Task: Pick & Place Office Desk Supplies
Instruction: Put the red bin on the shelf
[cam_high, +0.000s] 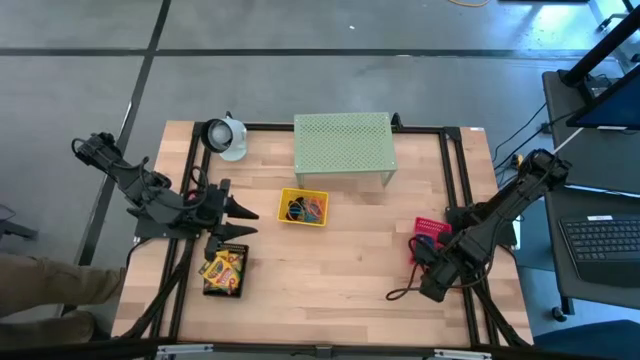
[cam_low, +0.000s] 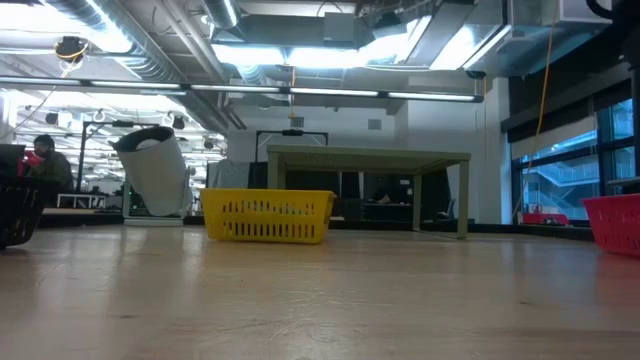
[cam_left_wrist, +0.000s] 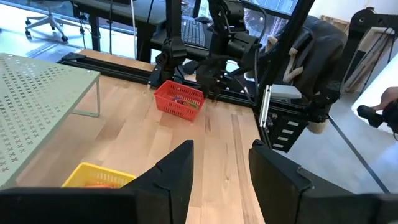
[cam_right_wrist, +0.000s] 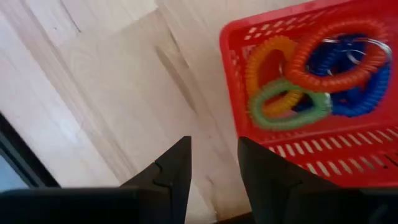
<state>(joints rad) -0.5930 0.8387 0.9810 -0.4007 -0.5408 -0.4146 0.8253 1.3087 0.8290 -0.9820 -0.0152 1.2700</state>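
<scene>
A wooden counter (cam_high: 330, 260) carries a pale green mesh shelf (cam_high: 343, 145) at its far side. Just in front of the shelf sits a yellow tray (cam_high: 303, 208) of coloured loops. The left gripper (cam_high: 243, 222) hovers left of that tray, fingers (cam_left_wrist: 177, 171) parted and empty, beside a black tray of crayon boxes (cam_high: 224, 270). The right gripper (cam_right_wrist: 212, 163) hangs beside a red tray (cam_right_wrist: 311, 149) holding coil loops (cam_right_wrist: 311, 74), fingers apart, gripping nothing.

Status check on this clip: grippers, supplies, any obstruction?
Left gripper open, empty, near the yellow tray. Right gripper open, empty, beside the red tray holding coil loops. Nothing blocking.
</scene>
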